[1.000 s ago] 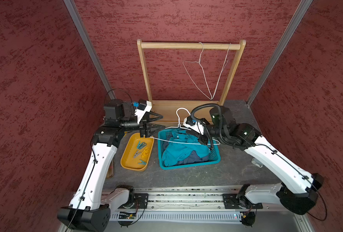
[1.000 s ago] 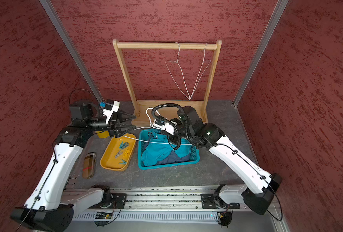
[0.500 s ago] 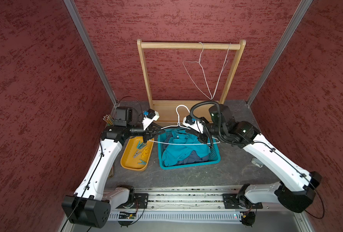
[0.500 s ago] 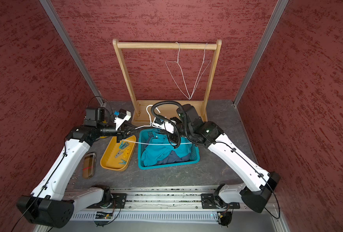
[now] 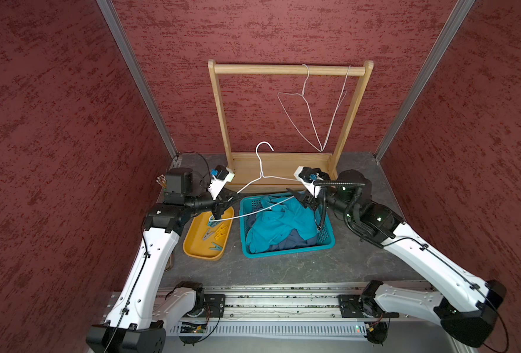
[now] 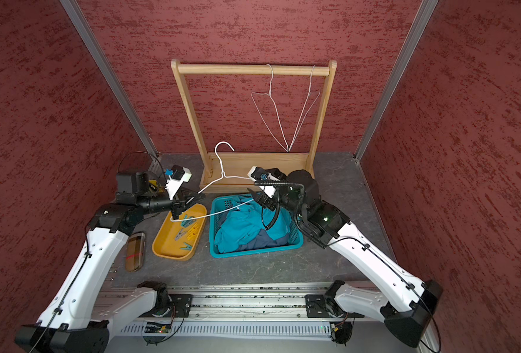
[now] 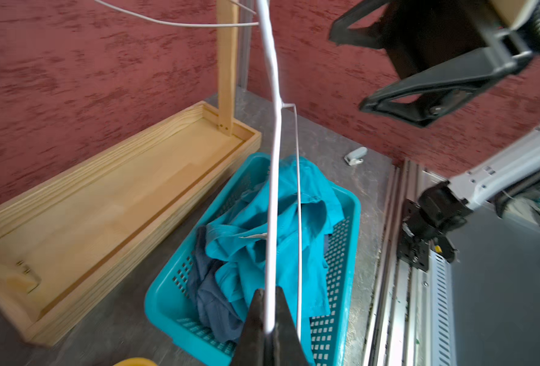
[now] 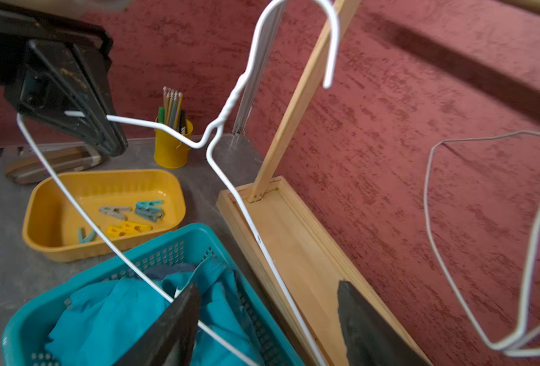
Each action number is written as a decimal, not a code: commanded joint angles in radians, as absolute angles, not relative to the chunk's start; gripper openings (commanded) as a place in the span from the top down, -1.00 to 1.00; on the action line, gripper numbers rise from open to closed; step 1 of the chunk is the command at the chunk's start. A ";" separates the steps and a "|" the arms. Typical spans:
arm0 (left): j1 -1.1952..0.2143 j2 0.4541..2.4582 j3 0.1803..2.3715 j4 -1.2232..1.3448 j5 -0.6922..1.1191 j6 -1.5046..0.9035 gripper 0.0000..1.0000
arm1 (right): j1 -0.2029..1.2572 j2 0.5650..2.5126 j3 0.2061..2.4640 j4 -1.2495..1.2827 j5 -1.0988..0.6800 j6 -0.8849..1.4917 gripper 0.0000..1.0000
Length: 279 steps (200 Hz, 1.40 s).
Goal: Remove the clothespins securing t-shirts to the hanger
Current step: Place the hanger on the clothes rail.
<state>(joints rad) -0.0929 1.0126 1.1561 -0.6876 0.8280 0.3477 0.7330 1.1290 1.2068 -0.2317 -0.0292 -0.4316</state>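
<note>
Several pins (image 8: 148, 210) loose in tray (image 8: 66, 250) | likely light, stiff, springy: pinch tails | left fingers (image 7: 256, 317) clamp thin hanger (image 7: 275, 190) wire | right fingers (image 8: 173, 326) spread, gripping nothing

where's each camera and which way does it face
Both top views: high in front, looking down at the table; left arm and right arm show.
Left wrist: on left arm, looks along the white hanger over teal basket; left end effector shut on the hanger.
Right wrist: on right arm, faces the yellow tray of clothespins; right end effector open.
Both wrists share hanger, basket.
</note>
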 commanded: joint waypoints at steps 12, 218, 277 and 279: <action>-0.078 0.999 1.205 -0.515 0.572 0.122 1.00 | 0.734 1.110 1.155 -0.033 0.224 -0.311 -0.49; -0.166 1.606 1.899 -0.393 0.389 0.016 1.00 | 0.686 0.967 0.766 0.151 0.463 0.029 -0.71; -0.187 1.767 2.027 -0.440 0.386 0.030 1.00 | 0.675 0.908 0.724 0.102 0.502 0.040 -0.72; -0.187 1.769 2.027 -0.441 0.385 0.029 1.00 | 0.675 0.908 0.725 0.103 0.503 0.040 -0.72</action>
